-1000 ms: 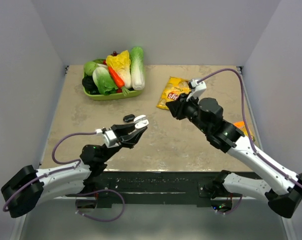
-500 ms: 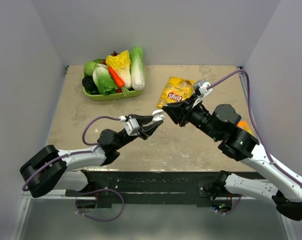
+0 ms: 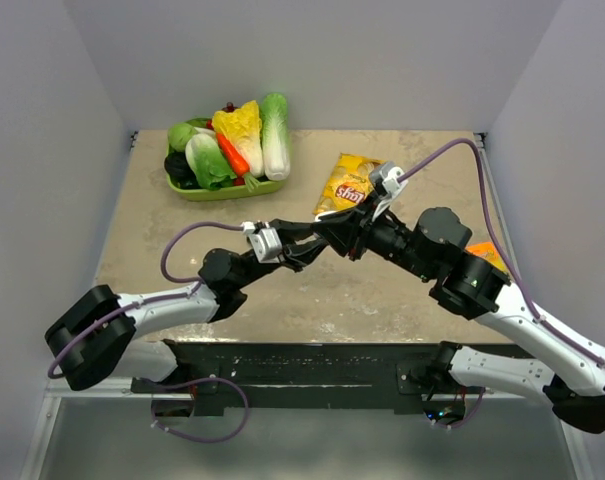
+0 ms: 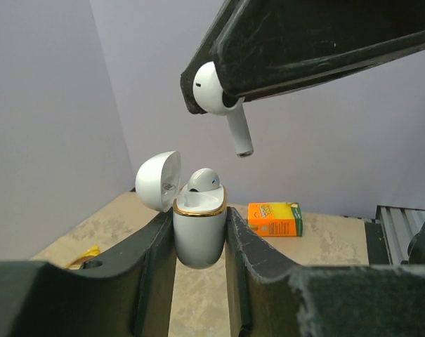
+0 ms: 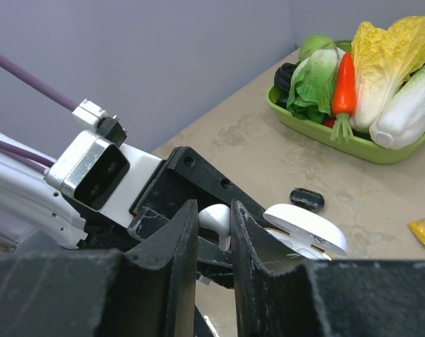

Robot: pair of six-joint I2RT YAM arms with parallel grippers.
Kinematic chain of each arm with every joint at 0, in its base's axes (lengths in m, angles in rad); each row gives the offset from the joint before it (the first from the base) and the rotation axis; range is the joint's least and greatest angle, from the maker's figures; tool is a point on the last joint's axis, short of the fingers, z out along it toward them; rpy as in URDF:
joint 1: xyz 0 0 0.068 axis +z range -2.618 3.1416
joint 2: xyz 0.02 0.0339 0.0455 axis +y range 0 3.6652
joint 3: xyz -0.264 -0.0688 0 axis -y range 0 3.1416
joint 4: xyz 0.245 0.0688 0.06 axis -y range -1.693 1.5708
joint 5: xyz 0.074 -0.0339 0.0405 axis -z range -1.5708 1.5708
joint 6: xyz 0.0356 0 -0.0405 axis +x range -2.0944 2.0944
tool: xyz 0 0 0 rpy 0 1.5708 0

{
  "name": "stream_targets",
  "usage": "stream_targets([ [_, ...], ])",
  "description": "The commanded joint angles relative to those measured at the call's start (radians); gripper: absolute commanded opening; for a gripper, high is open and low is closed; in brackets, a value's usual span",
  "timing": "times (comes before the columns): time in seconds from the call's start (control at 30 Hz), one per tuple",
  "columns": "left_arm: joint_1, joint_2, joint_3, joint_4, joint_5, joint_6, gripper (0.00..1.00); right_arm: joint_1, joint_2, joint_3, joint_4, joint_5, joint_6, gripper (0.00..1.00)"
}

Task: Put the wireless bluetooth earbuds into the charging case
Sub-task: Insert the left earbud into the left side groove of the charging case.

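Note:
My left gripper point(image 4: 200, 215) is shut on the white charging case point(image 4: 198, 242), which has a gold rim, and holds it upright above the table. Its lid point(image 4: 158, 180) is open to the left. One white earbud point(image 4: 202, 180) sits in the case. My right gripper point(image 5: 213, 209) is shut on a second white earbud point(image 5: 216, 220). In the left wrist view this earbud point(image 4: 216, 90) hangs just above the case, slightly right of it, stem pointing down. In the top view the left gripper point(image 3: 304, 247) and right gripper point(image 3: 329, 232) meet at mid-table.
A green tray point(image 3: 228, 191) of toy vegetables stands at the back left. A yellow snack bag point(image 3: 348, 183) lies behind the grippers. An orange box point(image 4: 272, 219) lies at the right. A small dark oval object point(image 5: 306, 199) lies on the table under my left gripper.
My left gripper has carried the case right and up to mid-table. My right gripper has moved left and up with the earbud to just above the case.

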State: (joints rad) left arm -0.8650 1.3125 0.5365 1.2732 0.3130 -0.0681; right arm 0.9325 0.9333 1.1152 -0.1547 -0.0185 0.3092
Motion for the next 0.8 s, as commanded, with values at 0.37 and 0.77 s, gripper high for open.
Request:
stream_targets([
  [0.37,0.003,0.007,0.082,0.624,-0.045,-0.114,0.00,0.009,-0.010,0.001,0.124,0.127,0.001,0.00],
  [0.77,0.004,0.004,0.109,0.624,-0.028,-0.125,0.00,0.009,0.006,0.006,0.122,0.147,-0.007,0.00],
])
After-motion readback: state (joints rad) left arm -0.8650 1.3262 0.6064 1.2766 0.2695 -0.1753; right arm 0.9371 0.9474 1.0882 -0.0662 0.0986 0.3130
